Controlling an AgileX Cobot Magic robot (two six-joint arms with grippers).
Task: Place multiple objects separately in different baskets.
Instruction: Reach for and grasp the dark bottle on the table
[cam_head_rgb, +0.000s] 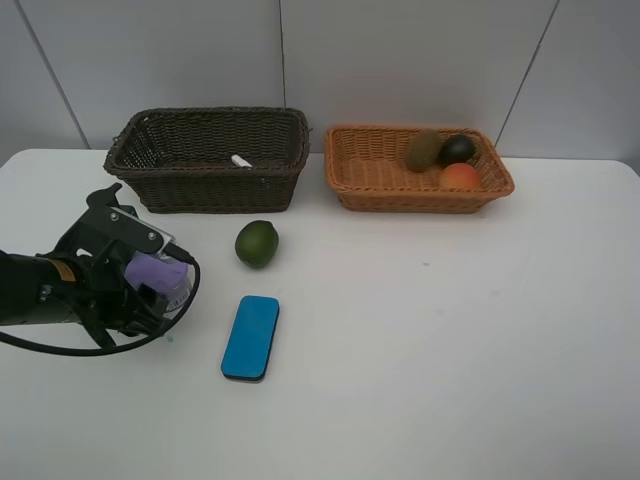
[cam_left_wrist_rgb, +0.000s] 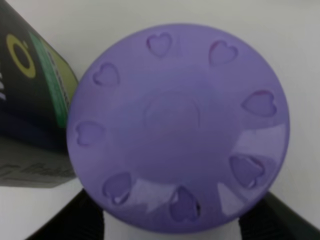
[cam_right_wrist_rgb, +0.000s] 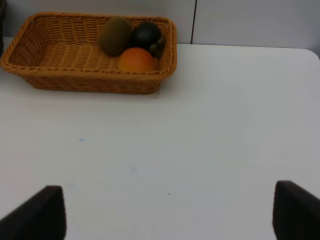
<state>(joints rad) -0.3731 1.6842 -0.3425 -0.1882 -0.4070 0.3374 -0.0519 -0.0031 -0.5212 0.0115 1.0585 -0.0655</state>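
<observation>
Tub: a purple-lidded round tub (cam_left_wrist_rgb: 177, 125), its lid pressed with a ring of small hearts over a pale body, is seen standing at the left front of the white surface (cam_head_rgb: 450, 350).
Neighbour: a dark box with a green stripe (cam_left_wrist_rgb: 30, 100) is seen just beside the tub; contact cannot be told.
Left pincer: the left pincer (cam_head_rgb: 160, 288) is closed on the tub, with its dark fingers (cam_left_wrist_rgb: 75, 222) laid against both sides of the body under the lid.
Right pincer: the right pincer (cam_right_wrist_rgb: 172, 215) is spread wide over bare surface, with nothing held.
Edges: the dark brown woven basket (cam_head_rgb: 205, 190), with a white marker (cam_head_rgb: 241, 160) inside, stands behind the tub.
Loose things: a green lime (cam_head_rgb: 257, 243) and a flat blue eraser (cam_head_rgb: 250, 337) lie to the tub's right, apart from it.
Far basket: the light orange woven basket (cam_head_rgb: 420, 197) holds a brown kiwi (cam_head_rgb: 424, 149), a dark mangosteen (cam_head_rgb: 458, 148) and an orange-red peach (cam_head_rgb: 460, 176).
Room: open surface is seen across the middle and right front.
</observation>
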